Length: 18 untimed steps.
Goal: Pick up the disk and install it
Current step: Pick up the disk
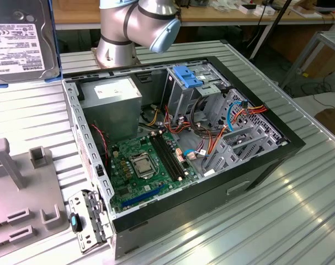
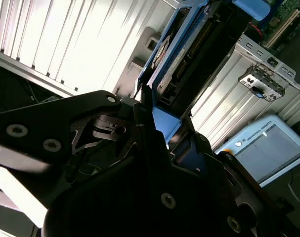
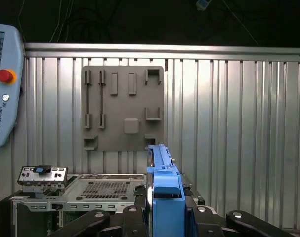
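Black end effector [image 3: 164, 205] clenches the disk [image 3: 159, 163], a flat dark grey hard drive in bright blue plastic carrier; we see its long axis running straight out, clear of the open computer case [image 1: 255, 179].

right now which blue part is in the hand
The disk, bright blue carrier gripped on edge in the hand. The paler blue bracket sits inside the open case; the blue tab is on the silver plate.
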Each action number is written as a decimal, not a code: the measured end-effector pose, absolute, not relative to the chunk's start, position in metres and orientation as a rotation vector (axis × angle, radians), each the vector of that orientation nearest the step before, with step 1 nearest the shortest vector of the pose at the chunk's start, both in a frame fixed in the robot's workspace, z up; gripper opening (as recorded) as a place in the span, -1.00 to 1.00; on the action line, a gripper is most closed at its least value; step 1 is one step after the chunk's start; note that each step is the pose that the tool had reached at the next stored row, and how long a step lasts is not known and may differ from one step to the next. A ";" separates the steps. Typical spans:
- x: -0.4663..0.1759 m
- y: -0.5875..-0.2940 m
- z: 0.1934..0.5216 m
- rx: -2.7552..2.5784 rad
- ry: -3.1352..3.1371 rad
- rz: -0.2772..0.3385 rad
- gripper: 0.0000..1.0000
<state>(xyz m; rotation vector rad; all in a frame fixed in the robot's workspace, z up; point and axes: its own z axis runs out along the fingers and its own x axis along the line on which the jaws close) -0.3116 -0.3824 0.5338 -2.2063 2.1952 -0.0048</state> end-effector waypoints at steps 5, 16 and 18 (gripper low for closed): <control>-0.295 -0.382 0.534 -2.206 2.195 -0.004 -0.26; -0.253 -0.382 0.534 -2.207 2.196 -0.003 -0.26; -0.246 -0.382 0.534 -2.207 2.196 -0.003 -0.26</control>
